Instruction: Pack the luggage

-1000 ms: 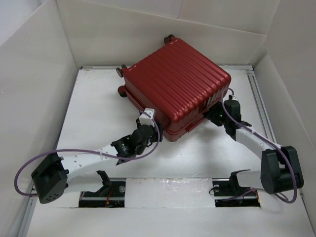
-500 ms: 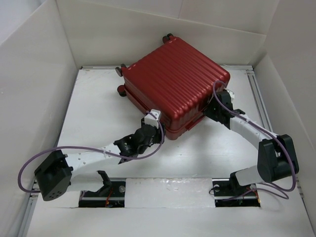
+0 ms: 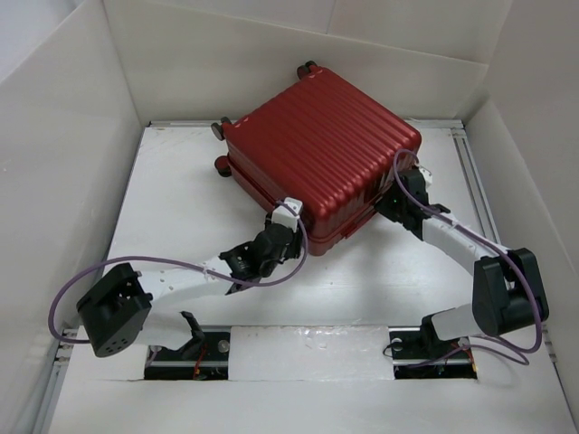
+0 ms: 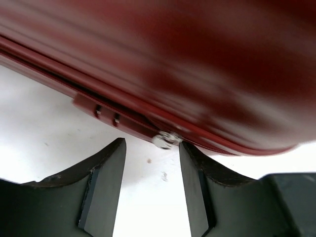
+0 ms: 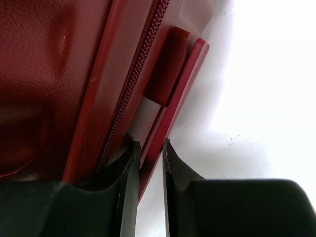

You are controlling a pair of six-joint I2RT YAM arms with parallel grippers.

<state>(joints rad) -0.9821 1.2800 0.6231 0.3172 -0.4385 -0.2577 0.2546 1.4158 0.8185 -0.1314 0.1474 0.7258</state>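
At the far middle of the counter: the luggage lies flat and shut, ribbed shell up, wheels toward the far left. No lining shows.
Left arm: over the last second I have swung it in. Its wrist now sits at the near corner of the case, closer than it was.
Left jaws: empty and part open. The fingers stand low over the counter, either side of a small silver zipper pull on the seam, and I see no contact with it. A red tab sits just beside the pull.
Right arm: it closed in on the right side of the case a second ago and has barely shifted since.
Right jaws: clenched on the flat red handle bar next to the zipper. The bar fills the narrow gap between the fingers.
Case itself: same place and angle as a second ago, as far as I can tell.
Meaning: I judge that the right side is steadying the case while the left has just lined up on the pull. Working the zipper looks like the step in hand, and I cannot tell what is inside.
Risk: the pull is small, so closing slightly off would catch the seam instead.
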